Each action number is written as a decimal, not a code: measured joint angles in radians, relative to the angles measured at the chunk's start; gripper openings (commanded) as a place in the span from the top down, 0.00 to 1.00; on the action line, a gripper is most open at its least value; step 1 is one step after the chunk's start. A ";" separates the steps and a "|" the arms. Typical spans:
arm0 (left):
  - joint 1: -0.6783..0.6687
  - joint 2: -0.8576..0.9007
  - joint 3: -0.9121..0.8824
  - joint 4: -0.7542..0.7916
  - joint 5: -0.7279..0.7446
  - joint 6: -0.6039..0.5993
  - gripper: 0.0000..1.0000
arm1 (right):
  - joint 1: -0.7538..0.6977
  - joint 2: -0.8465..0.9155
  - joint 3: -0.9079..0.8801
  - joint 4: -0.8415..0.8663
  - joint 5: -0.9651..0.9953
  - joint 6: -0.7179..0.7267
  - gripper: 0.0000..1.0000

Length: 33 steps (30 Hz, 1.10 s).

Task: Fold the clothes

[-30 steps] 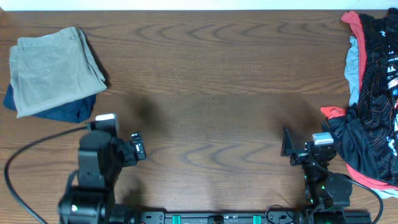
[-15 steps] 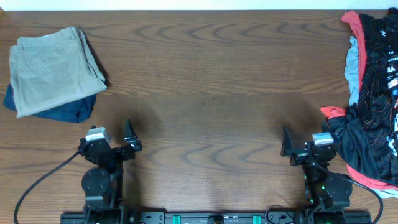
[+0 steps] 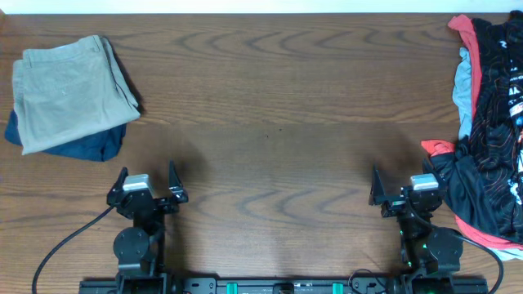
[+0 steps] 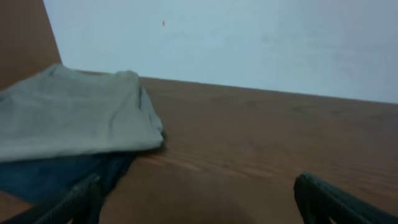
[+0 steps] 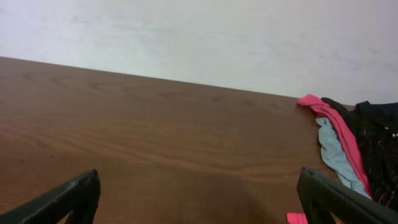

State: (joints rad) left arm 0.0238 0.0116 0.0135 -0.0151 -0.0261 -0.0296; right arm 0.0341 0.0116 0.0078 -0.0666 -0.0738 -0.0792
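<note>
1. Shorts [image 3: 69, 90], khaki-beige in colour, lie folded into a flat packet on the wooden table [image 3: 278, 98]. They are toward 10 o'clock when I look over the table from the robot's side.
2. Under the shorts is a dark blue garment [image 3: 90, 147]. It shows from below them at the near edge and at the left corner, and the two pieces touch.
3. At 2 to 3 o'clock, along the right edge of the table, lies a loose heap of clothes [image 3: 490, 122] that is not folded. I see black cloth with thin red lines, a red piece [image 3: 462, 28] and a pale-blue piece [image 3: 464, 82]. Part of the heap runs out of the overhead view.
4. The left gripper [image 3: 147, 175] is raised over the table at 7 o'clock, close to the near edge, and points toward 12 o'clock. Its jaws are spread wide and hold nothing; its own camera shows the shorts and the blue garment at the left, bare wood and the pale wall. The folded shorts are ahead of it, toward its 11 o'clock, and well apart from it.
5. The right gripper [image 5: 198, 196] is at 5 o'clock, also spread wide and empty. The black cloth of the heap lies just beside it at its 3 o'clock. Whether they touch, I cannot tell.
6. A black cable [image 3: 65, 245] curves away from the left arm toward 8 o'clock.
7. A pale wall [image 5: 186, 37] stands behind the far edge at 12 o'clock.
</note>
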 measured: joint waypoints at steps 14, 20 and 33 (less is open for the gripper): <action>0.000 -0.001 0.006 -0.012 0.023 -0.045 0.02 | 0.000 0.000 0.000 0.000 0.000 0.000 0.01; 0.000 -0.001 0.006 -0.011 0.023 -0.045 0.02 | 0.000 0.000 0.000 0.000 0.000 0.000 0.01; 0.000 -0.001 0.006 -0.012 0.023 -0.045 0.02 | 0.000 0.000 0.000 0.000 0.000 0.000 0.01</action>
State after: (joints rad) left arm 0.0238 0.0105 0.0196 -0.0269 -0.0029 -0.0750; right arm 0.0341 0.0116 0.0078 -0.0666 -0.0734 -0.0795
